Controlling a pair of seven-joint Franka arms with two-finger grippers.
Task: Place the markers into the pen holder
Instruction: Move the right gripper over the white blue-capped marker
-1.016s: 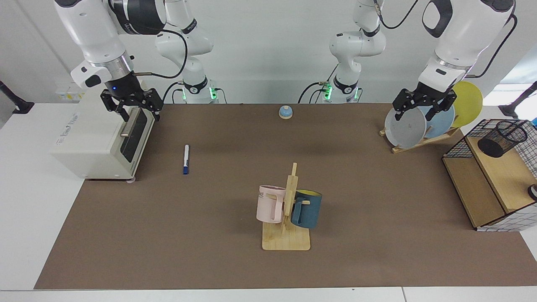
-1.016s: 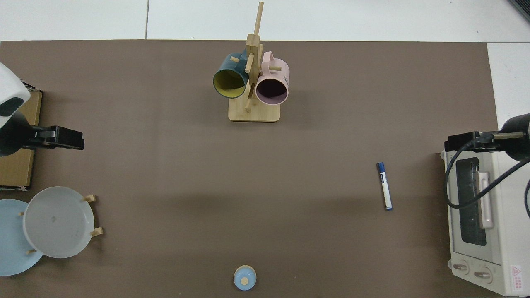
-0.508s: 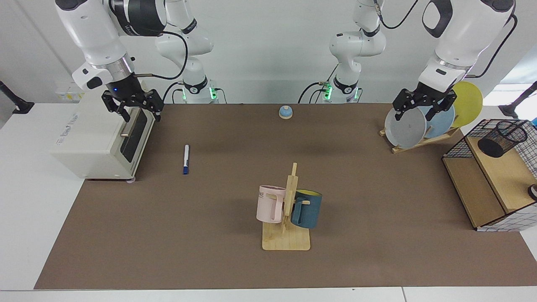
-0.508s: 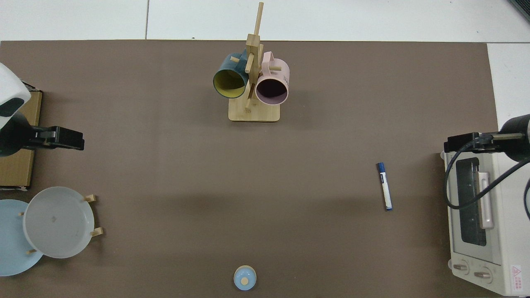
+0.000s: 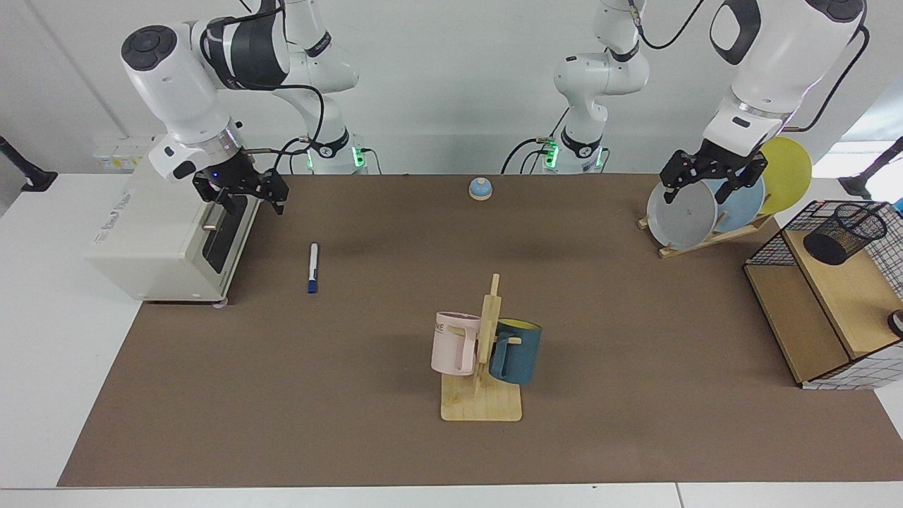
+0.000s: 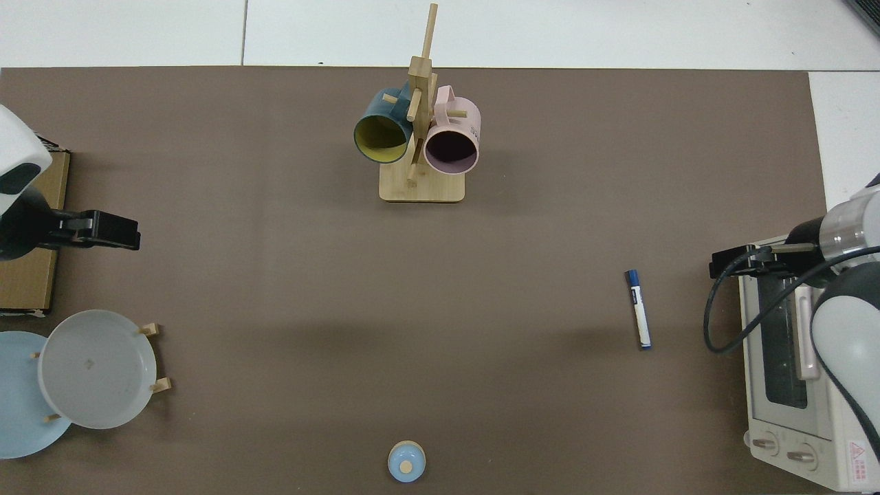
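Note:
The marker [image 5: 312, 267] lies flat on the brown mat, white barrel with its blue cap toward the near edge; from above the marker [image 6: 638, 309] lies just beside the oven. My right gripper [image 5: 254, 203] hangs open and empty over the oven's front edge, up and to the left of the marker; in the top view this right gripper [image 6: 739, 261] sits a short way from the cap end. The black mesh pen holder [image 5: 845, 233] rests tilted on the wooden shelf at far right. My left gripper [image 5: 703, 192] waits open in front of the plates.
A white toaster oven [image 5: 169, 233] stands at the left edge. A wooden mug rack [image 5: 483, 360] holds a pink and a blue mug mid-table. A plate rack [image 5: 705, 236], a small blue bell [image 5: 480, 188] and the wire-and-wood shelf box [image 5: 811, 310] line the back and right.
The right arm has swung its gripper lower and toward the marker, off the oven's top to its front edge. The left arm and the marker have not moved.

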